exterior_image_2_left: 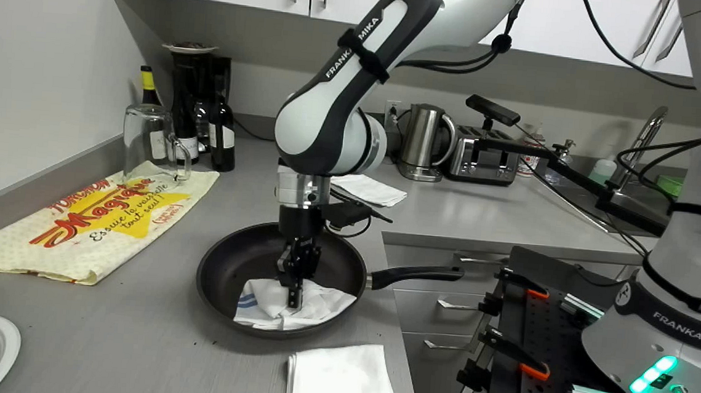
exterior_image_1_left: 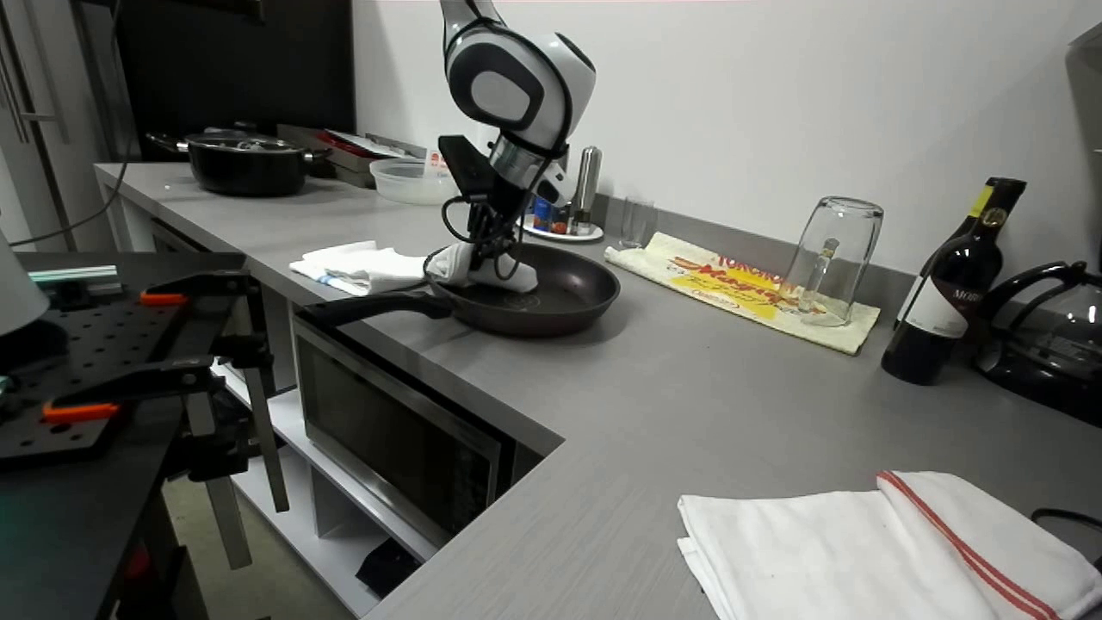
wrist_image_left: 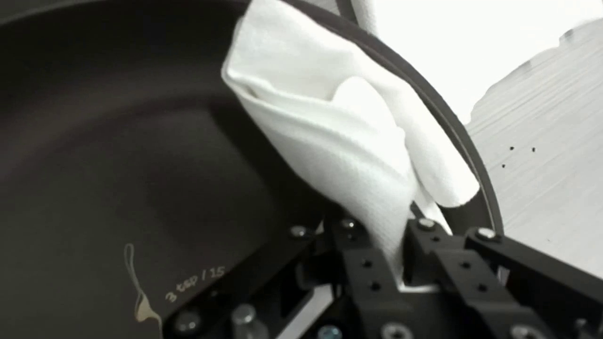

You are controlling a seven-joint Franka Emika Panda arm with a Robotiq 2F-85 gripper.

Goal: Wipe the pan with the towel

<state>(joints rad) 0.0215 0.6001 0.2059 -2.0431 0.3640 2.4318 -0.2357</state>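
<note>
The dark round pan (exterior_image_1_left: 577, 303) sits on the grey counter, its black handle reaching over the counter's edge. The pan also shows in an exterior view (exterior_image_2_left: 221, 274) and in the wrist view (wrist_image_left: 94, 197). A bunched white towel with blue stripes (exterior_image_2_left: 324, 302) lies inside the pan, against its side wall. The towel also shows in the wrist view (wrist_image_left: 325, 127). My gripper (wrist_image_left: 381, 230) points down into the pan, with towel pinched between its fingers. The gripper also shows in an exterior view (exterior_image_2_left: 296, 291). Its fingertips are partly hidden by the cloth.
A folded white towel (exterior_image_2_left: 344, 381) lies beside the pan. A yellow printed cloth (exterior_image_1_left: 723, 280) bears an upturned glass mug (exterior_image_1_left: 831, 258) near the wall. A red-striped white towel (exterior_image_1_left: 826, 551), a wine bottle (exterior_image_1_left: 951, 284) and a plate with condiments (exterior_image_1_left: 560, 231) stand around.
</note>
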